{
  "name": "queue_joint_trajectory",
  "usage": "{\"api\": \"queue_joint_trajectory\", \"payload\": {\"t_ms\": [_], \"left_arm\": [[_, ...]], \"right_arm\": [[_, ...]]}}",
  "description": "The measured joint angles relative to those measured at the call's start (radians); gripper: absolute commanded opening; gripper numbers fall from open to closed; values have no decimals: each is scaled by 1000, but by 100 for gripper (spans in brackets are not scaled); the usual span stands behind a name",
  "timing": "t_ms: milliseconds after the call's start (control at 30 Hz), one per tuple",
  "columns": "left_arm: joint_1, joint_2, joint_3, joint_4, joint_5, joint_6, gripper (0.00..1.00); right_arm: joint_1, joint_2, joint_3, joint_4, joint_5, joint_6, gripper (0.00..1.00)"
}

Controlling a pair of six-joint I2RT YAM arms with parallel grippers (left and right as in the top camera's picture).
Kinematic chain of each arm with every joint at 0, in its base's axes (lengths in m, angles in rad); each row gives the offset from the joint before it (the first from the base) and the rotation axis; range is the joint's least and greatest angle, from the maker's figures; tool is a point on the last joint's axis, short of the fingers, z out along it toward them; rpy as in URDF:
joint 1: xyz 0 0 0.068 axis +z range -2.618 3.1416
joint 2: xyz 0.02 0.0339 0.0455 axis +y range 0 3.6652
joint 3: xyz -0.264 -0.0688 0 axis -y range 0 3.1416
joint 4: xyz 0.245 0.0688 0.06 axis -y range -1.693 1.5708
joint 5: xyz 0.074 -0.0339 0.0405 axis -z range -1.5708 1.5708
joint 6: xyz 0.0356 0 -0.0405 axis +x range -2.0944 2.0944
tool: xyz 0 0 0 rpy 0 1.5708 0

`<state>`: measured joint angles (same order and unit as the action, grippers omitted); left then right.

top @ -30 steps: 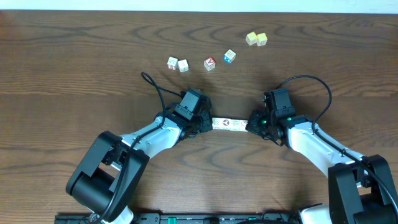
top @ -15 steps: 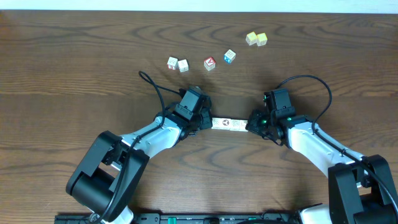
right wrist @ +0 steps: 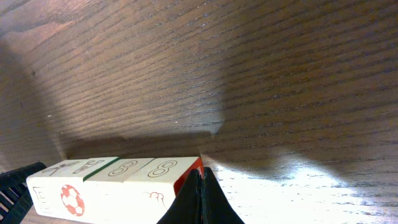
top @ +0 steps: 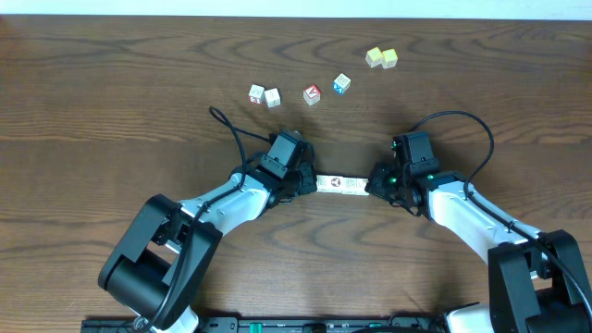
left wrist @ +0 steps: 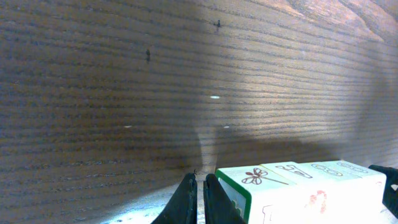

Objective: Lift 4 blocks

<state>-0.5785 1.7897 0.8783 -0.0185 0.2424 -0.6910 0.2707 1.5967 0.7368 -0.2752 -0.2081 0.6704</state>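
Four cream-white blocks (top: 340, 185) form a tight straight row between my two grippers at the table's middle. My left gripper (top: 304, 182) is shut, with nothing between its fingers, and its side presses the row's left end. In the left wrist view the shut left gripper (left wrist: 200, 182) touches the green-edged end block (left wrist: 292, 190). My right gripper (top: 372, 185) is shut too and bears on the right end. In the right wrist view the right gripper (right wrist: 200, 175) meets the red end face of the blocks (right wrist: 118, 180). I cannot tell whether the row touches the table.
Further back lie loose cubes: two white ones (top: 264, 95), a red-faced cube (top: 313, 94), a blue-faced cube (top: 341, 84) and two pale yellow cubes (top: 381, 57). Both arms' cables loop over the wooden table (top: 111, 139) behind the wrists.
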Motion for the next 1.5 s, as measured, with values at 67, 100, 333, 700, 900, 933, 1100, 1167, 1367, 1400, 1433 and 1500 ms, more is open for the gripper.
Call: {"api": "queue_joint_trajectory", "payload": {"t_ms": [67, 100, 333, 700, 900, 933, 1100, 1167, 1367, 1400, 1433, 1500], "left_arm": [[-2, 0, 0, 0, 0, 0, 7], [-5, 0, 0, 0, 0, 0, 8], [-21, 0, 0, 0, 3, 8, 8], [-21, 0, 0, -10, 19, 8, 7], [-21, 0, 0, -22, 23, 8, 7], [-21, 0, 0, -23, 24, 8, 7], [-21, 0, 0, -23, 25, 8, 7], [-21, 0, 0, -23, 25, 8, 7], [-21, 0, 0, -23, 25, 8, 8], [-21, 0, 0, -23, 25, 8, 7], [-21, 0, 0, -23, 25, 8, 7], [-21, 0, 0, -23, 25, 8, 7]], "right_arm": [[0, 0, 0, 0, 0, 0, 1], [0, 0, 0, 0, 0, 0, 1], [0, 0, 0, 0, 5, 0, 1], [0, 0, 0, 17, 14, -2, 1], [0, 0, 0, 23, 14, -2, 1], [0, 0, 0, 25, 14, -2, 1], [0, 0, 0, 28, 14, -9, 1], [0, 0, 0, 29, 14, -10, 1], [0, 0, 0, 33, 16, -24, 1], [0, 0, 0, 34, 17, -27, 1], [0, 0, 0, 34, 17, -29, 1], [0, 0, 0, 34, 17, -31, 1]]}}
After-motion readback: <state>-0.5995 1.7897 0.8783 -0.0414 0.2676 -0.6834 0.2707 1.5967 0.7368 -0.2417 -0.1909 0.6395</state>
